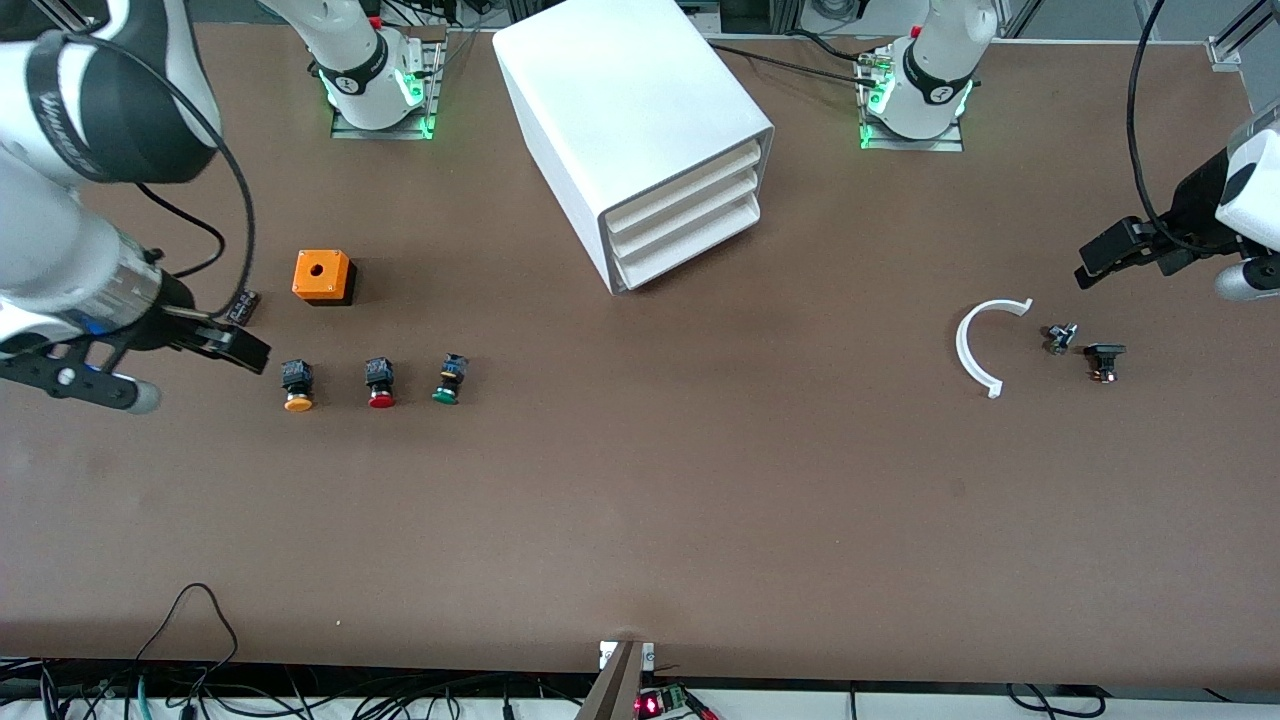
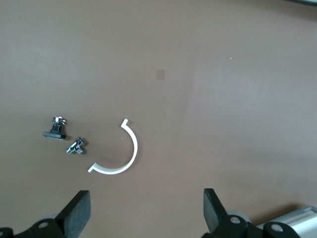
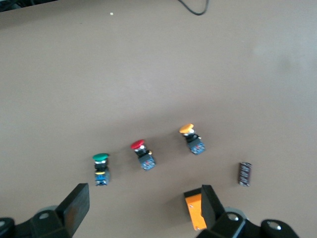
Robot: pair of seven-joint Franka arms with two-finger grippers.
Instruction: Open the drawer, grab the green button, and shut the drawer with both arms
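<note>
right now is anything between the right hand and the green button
Yes. The orange-capped button and the red-capped button stand in a row between the open right hand and the green button. Coming down from above, nothing visible blocks it.

We take this for a robotics lab. Two robot arms stand bolted on metal base plates (image 1: 380, 125) with green status lights along the top edge of a bare brown table (image 1: 640, 500). Aluminium framing (image 1: 745, 15) shows past that edge, loose cables (image 1: 200, 690) trail along the bottom edge, and a small circuit board (image 1: 660, 700) with a red light sits there.
</note>
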